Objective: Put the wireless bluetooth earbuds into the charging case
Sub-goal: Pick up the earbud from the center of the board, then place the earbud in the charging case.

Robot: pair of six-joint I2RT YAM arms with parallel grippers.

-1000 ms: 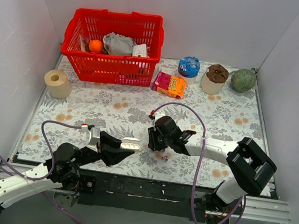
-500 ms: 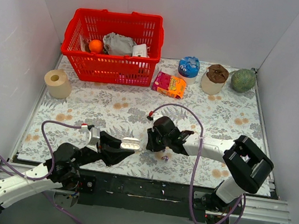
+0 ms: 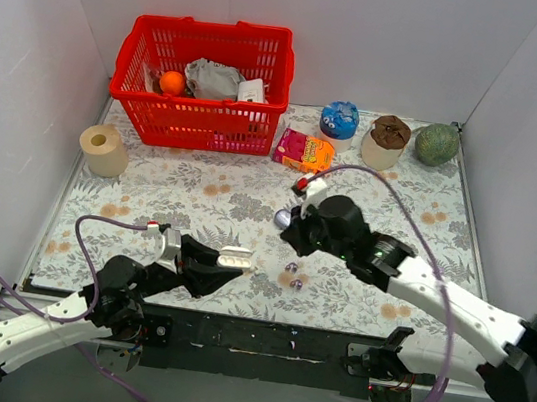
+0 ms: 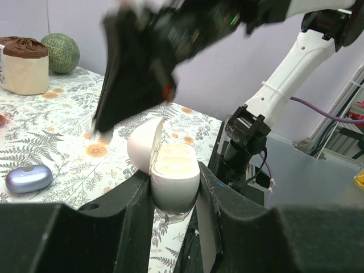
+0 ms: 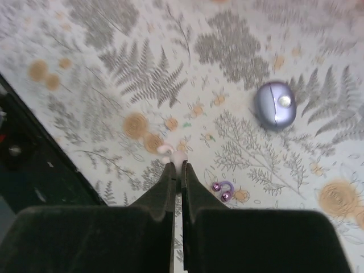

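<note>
The left gripper (image 4: 173, 187) clamps an open white capsule-shaped plastic case (image 4: 170, 165), while the right gripper (image 5: 177, 166), fingers pressed together, hovers near the closed lavender pebble-shaped plastic charging case (image 5: 274, 105).

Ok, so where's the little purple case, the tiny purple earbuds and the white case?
charging case (image 5: 274, 106): right wrist view, middle of its rounded top.
earbuds (image 5: 216, 186): right wrist view, on the left bud of the pair lying together.
white case (image 4: 175, 170): left wrist view, on its open bottom half.

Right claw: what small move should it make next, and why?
Probably stay closed and move toward the open white case. The purple case lies closed, the right claw is shut on a small white earbud, and the purple buds lie loose nearby, so putting the white earbud in the white case likely comes first.
</note>
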